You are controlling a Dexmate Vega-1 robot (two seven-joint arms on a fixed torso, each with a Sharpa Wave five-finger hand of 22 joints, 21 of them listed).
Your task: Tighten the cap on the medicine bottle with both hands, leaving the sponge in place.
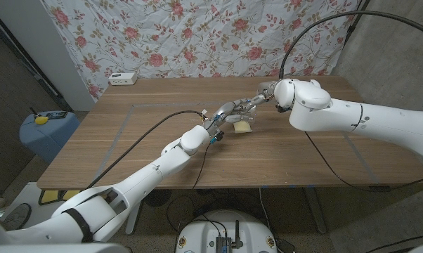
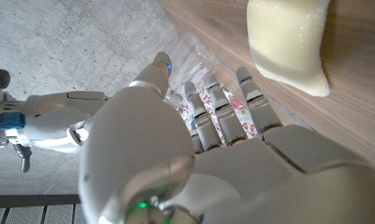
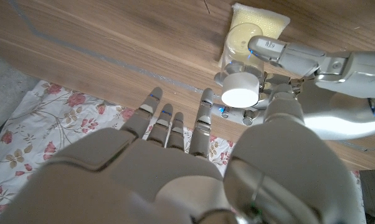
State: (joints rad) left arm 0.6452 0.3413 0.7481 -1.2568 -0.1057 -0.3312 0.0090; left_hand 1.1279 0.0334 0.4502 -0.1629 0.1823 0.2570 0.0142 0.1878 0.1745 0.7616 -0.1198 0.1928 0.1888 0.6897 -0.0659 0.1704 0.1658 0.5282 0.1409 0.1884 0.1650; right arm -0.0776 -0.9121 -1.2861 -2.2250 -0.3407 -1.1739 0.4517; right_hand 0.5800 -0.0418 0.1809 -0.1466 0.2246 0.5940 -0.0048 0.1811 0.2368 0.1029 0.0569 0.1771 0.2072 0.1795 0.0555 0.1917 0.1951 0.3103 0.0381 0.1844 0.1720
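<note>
The clear medicine bottle point(image 3: 237, 53) with its white cap point(image 3: 242, 91) is held off the table near the middle. My left hand point(image 1: 220, 119) grips the bottle's body, its fingers point(image 2: 209, 102) wrapped around the clear plastic point(image 2: 186, 53). My right hand point(image 1: 252, 104) reaches in from the right. Its forefinger point(image 3: 205, 102) and thumb sit on either side of the cap, while the other fingers are spread. The yellow sponge point(image 1: 242, 126) lies on the table just under and beyond the bottle, and appears as the sponge point(image 2: 287, 43) and the sponge point(image 3: 262, 17) in the wrist views.
A small white box point(image 1: 124, 79) sits at the table's back left corner. Black cables point(image 1: 159, 124) trail over the wood along both arms. A floral cloth point(image 1: 197, 35) hangs behind the table, and a blue bin point(image 1: 46, 132) stands on the floor to the left.
</note>
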